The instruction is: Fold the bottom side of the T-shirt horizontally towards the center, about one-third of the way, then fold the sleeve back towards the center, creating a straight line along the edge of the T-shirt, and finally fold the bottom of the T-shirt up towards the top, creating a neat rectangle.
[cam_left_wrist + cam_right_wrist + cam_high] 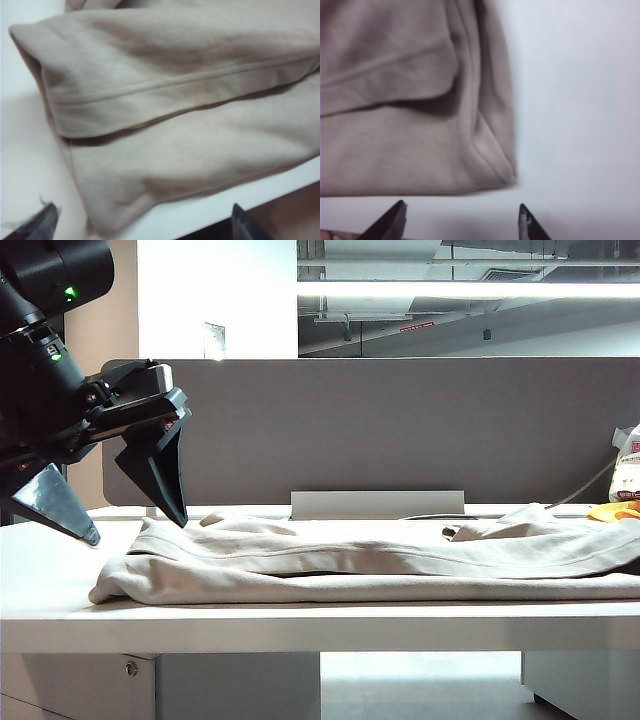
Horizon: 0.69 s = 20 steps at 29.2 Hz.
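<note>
The beige T-shirt (380, 565) lies folded in a long flat band across the white table. A hemmed edge with a stitch line (150, 92), the bottom of the T-shirt, runs along the upper folded layer. My left gripper (136, 530) hangs open just above the shirt's left end, with nothing between its fingers. In the left wrist view the left gripper (142, 212) straddles the shirt's (190, 150) near corner. My right gripper (461, 205) is open over bare table, just short of another corner of the shirt (395, 135). It is out of the exterior view. I cannot pick out a sleeve.
A grey partition panel (400, 430) stands behind the table. A yellow and white packet (628, 475) and a yellow item (615, 510) sit at the far right. The table's front edge (300, 615) runs just below the shirt.
</note>
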### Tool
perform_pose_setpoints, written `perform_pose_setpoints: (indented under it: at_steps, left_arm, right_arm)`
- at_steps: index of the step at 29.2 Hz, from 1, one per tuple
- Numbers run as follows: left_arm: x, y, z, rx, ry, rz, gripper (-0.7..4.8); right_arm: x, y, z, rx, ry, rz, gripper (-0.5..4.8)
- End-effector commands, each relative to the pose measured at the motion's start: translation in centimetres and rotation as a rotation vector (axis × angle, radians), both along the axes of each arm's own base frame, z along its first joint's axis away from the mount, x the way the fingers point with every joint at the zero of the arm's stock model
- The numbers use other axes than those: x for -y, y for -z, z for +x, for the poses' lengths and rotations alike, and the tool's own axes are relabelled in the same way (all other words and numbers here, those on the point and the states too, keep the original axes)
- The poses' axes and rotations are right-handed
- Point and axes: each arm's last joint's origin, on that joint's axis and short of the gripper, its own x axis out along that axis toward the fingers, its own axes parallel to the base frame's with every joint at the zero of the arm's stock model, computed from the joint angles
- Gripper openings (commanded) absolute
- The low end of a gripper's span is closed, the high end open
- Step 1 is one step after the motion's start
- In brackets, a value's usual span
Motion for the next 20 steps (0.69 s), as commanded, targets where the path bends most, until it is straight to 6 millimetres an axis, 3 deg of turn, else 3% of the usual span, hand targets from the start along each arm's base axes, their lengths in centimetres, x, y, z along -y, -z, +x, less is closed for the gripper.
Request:
perform_pose_setpoints:
  at_steps: [1, 10, 16, 20]
  left_arm:
    - [0.1, 0.1, 0.2, 0.001, -0.008, -0.003, 4.58]
    - [0.6, 2.5, 1.2, -0.077, -0.002, -0.001, 4.58]
    - [0.7, 2.7, 1.3, -0.078, -0.007, 0.0, 4.55]
    - [0.7, 2.7, 1.4, -0.071, -0.007, -0.003, 4.25]
  right_arm:
    - [0.0, 0.4, 0.2, -0.013, -0.006, 0.02, 2.84]
    - [0.1, 0.5, 0.5, 0.005, 0.001, -0.002, 2.84]
    - [0.2, 0.9, 0.7, 0.0, 0.005, -0.009, 2.83]
    - [0.3, 1.9, 1.0, -0.043, 0.004, 0.002, 2.83]
